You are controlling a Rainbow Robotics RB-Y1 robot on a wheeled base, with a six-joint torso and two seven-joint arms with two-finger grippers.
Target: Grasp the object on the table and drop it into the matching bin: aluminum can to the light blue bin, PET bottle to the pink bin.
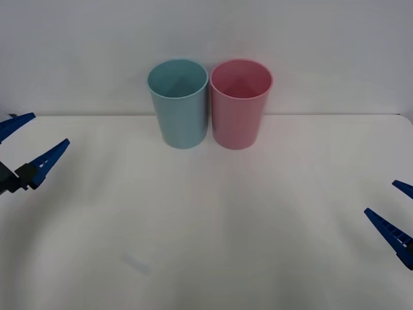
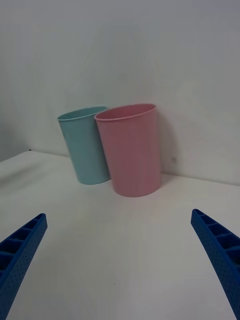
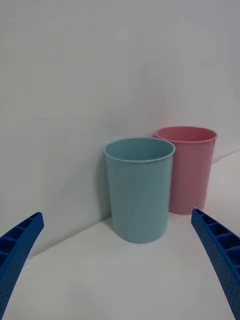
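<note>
The blue bin (image 1: 178, 103) touches the pink bin (image 1: 241, 103) on the desk (image 1: 206, 226). Left tool (image 1: 26, 143) and right tool (image 1: 397, 210) sit well apart from the bins, fingers spread

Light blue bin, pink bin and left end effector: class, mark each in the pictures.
light blue bin (image 1: 182, 116), front view, outer wall below the rim.
pink bin (image 1: 237, 119), front view, outer wall.
left end effector (image 1: 33, 139), front view, midway between its open fingertips.

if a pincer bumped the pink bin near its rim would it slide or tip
Probably tip: the pink bin is tall and tapers to a narrower base. It looks like thin, empty plastic, so likely light. The light blue bin close beside it might catch it on that side.
</note>
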